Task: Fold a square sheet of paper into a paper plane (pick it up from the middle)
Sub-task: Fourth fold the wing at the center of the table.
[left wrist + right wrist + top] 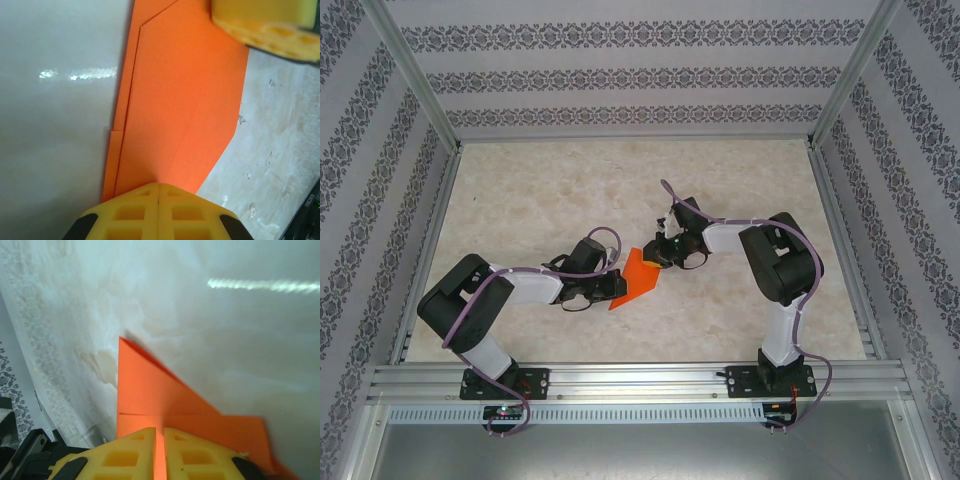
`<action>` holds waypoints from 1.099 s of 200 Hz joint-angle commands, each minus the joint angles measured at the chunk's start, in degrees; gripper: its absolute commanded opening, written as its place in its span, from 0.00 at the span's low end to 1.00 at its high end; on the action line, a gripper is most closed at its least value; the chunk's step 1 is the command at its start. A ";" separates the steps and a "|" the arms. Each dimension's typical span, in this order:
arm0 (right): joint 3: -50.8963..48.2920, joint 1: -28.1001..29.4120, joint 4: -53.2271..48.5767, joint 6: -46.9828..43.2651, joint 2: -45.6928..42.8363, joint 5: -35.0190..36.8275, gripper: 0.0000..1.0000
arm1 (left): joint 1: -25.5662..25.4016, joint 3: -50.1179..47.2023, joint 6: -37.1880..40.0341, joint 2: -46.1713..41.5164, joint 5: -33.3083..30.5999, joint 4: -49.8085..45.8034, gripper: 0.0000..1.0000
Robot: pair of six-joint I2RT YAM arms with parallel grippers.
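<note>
Left jaws tight on folded orange paper [638, 281]

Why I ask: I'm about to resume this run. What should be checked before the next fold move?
1. Left gripper shut on orange paper: ok.
2. Right gripper shut on the paper's opposite end: no, part open.
3. Paper free of tears: ok, none seen.
4. Folded layers lined up: cannot tell.
5. Paper lifted off table: cannot tell.

The left fingers [135, 200] hide the near end of the orange paper [175, 100], whose top runs off-frame.
</note>
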 commanded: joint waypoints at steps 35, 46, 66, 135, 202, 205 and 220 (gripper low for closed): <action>1.35 -7.31 -4.14 -4.86 2.87 10.26 0.15 | -0.54 -3.99 1.85 3.66 -6.25 -14.54 0.00; 2.58 -7.69 -6.12 -5.87 2.44 10.41 0.15 | -0.54 -3.90 1.85 3.56 -6.17 -14.46 0.00; 3.97 -7.79 -8.32 -6.47 -0.20 9.52 0.15 | -0.54 -3.56 1.89 3.30 -6.07 -14.79 0.00; -0.68 0.59 -8.23 -2.75 -12.98 9.57 0.17 | -0.54 -1.59 2.37 2.75 -5.42 -15.49 0.00; -1.74 9.95 -0.34 2.93 -4.11 10.12 0.14 | -0.58 -0.63 2.61 2.60 -4.62 -15.48 0.00; -1.75 10.15 -0.35 2.95 -3.72 10.16 0.14 | -0.56 -0.68 2.64 2.59 -4.62 -15.37 0.00; -2.53 10.86 0.46 3.04 -2.96 9.57 0.14 | -0.58 -0.42 2.68 2.53 -4.75 -15.72 0.00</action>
